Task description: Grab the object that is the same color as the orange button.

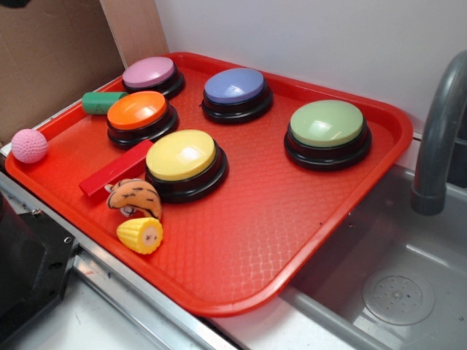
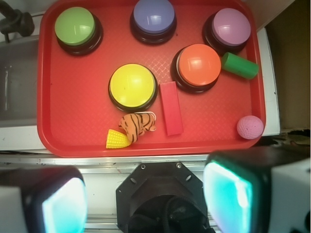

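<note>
Wrist view gave you the gripper [image 2: 143, 196] with its jaws spread wide, one teal-glowing pad [image 2: 63, 204] at the lower left and the other at the lower right, nothing between them, held back over the metal edge short of the red tray [image 2: 73, 131]. The striped orange plush toy [image 2: 137, 124] lay on the tray near its front rim, just below the yellow button [image 2: 132, 86], and touching or nearly touching the yellow corn toy [image 2: 116, 139] on its left. Its long axis ran roughly left to right across that view, tilted slightly, with the body curved; you could not tell which end was the head. Just to its right lay the red block [image 2: 171, 108], its long axis running front to back. The orange button [image 2: 199, 65] sat beyond that block, with a green cylinder [image 2: 240, 65] beside it. In the exterior view you saw the same toy [image 1: 136, 199] between the yellow button [image 1: 182, 156] and the corn toy [image 1: 141, 235].
</note>
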Tool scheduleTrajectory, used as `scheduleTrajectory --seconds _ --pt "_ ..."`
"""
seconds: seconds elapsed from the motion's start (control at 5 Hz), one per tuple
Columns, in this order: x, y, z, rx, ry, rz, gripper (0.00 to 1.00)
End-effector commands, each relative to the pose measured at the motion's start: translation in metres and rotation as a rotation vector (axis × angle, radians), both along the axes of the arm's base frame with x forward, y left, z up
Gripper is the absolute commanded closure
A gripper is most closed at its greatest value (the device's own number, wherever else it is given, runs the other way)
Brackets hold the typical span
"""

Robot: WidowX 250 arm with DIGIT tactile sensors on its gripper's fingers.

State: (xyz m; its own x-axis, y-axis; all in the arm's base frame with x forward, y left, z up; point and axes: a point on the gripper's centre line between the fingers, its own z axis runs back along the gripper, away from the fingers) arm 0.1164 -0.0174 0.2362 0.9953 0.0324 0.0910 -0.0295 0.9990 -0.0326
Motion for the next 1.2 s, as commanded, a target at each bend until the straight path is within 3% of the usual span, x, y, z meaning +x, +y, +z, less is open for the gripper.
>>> scheduleTrajectory --seconds 0.0,0.6,0.8,1.0 --pt "0.0 0.0 0.0 0.0 0.0 0.0 0.0" --pt "0.032 -0.012 -0.067 0.004 -0.04 0.186 0.0" --pt "0.04 -0.016 -0.106 -0.031 -0.017 0.15 0.0" --pt "0.039 -0.015 -0.126 0.022 0.045 0.24 0.0"
